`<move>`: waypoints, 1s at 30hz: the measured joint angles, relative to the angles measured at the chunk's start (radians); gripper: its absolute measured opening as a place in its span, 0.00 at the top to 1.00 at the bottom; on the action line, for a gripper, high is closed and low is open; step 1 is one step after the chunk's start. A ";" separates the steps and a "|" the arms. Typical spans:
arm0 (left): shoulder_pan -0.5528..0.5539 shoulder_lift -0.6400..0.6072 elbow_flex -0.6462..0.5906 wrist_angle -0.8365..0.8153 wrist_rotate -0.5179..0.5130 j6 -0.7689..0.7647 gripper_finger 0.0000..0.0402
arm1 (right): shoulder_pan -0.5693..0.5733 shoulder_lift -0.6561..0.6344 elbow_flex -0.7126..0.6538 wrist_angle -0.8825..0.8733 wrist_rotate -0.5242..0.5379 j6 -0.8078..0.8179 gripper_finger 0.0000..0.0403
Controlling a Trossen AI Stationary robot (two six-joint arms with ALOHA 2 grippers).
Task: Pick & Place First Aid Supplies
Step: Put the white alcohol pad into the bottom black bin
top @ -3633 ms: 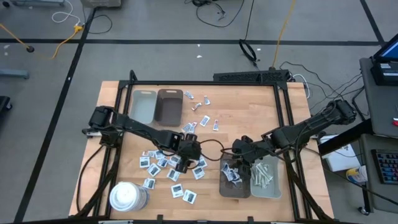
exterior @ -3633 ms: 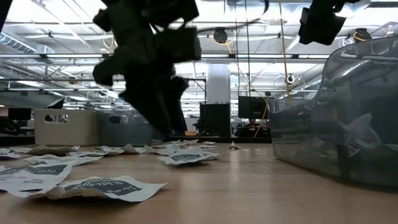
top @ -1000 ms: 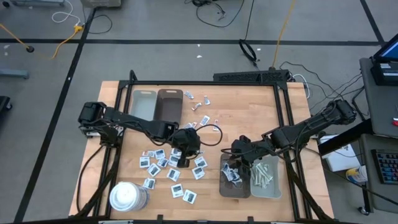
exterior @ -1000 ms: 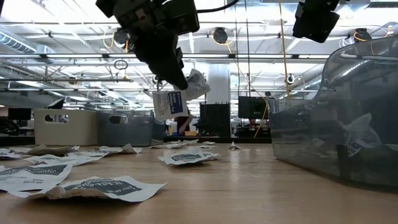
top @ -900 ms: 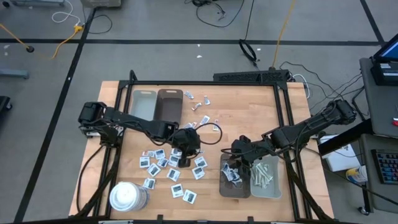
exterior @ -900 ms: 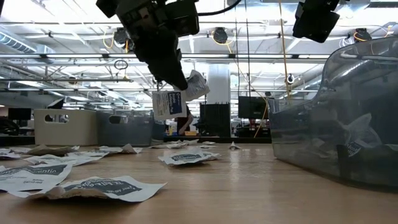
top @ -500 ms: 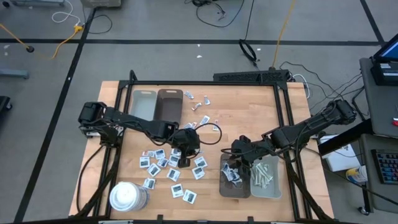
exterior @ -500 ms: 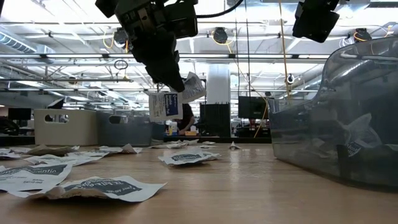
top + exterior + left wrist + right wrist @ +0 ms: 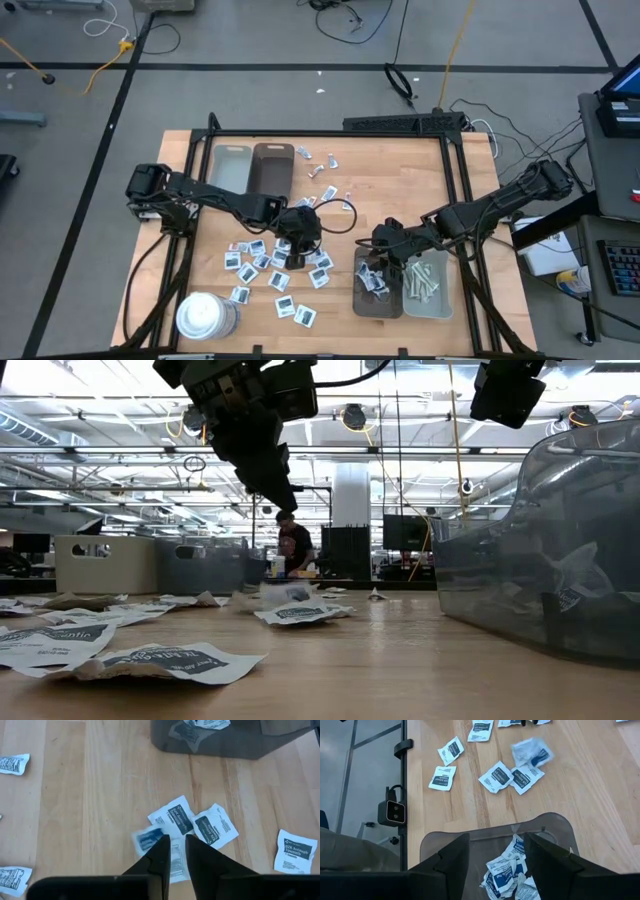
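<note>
Many small white packets with dark-blue print (image 9: 262, 262) lie flat on the wooden table. My left gripper (image 9: 297, 250) hangs above them, its fingers (image 9: 161, 851) slightly apart and holding nothing. A blurred packet (image 9: 148, 840) shows just below its tips, down near the tabletop (image 9: 284, 592) in the low view and also blurred in the right wrist view (image 9: 533, 751). My right gripper (image 9: 497, 862) stands open over the dark tray (image 9: 378, 292), which holds several packets (image 9: 507, 870). Pale strips lie in the lighter tray (image 9: 428, 285) beside it.
Two more trays (image 9: 252, 170) stand at the table's far left, with a few loose packets (image 9: 320, 165) to their right. A large white cylinder (image 9: 205, 315) stands at the near left corner. Black frame bars (image 9: 455, 170) run along the table's sides.
My left gripper has opened a little and let go of the two packets that hung from its fingertips. They have fallen to the table under it, among the other packets. My left arm has risen; my right arm has stayed nearly in place.
</note>
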 joint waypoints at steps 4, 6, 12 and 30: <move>0.000 0.000 0.000 0.000 0.000 0.026 0.94 | 0.000 0.000 0.000 0.000 0.000 0.000 0.55; 0.000 0.000 0.000 0.000 0.000 0.037 0.98 | 0.000 0.000 0.000 0.000 0.000 0.000 0.55; 0.000 0.007 0.000 -0.005 -0.006 0.026 0.91 | 0.000 0.000 0.000 0.000 0.000 0.000 0.55; -0.063 0.200 -0.001 0.031 -0.153 -0.064 0.68 | 0.000 0.001 0.001 0.024 -0.002 -0.004 0.55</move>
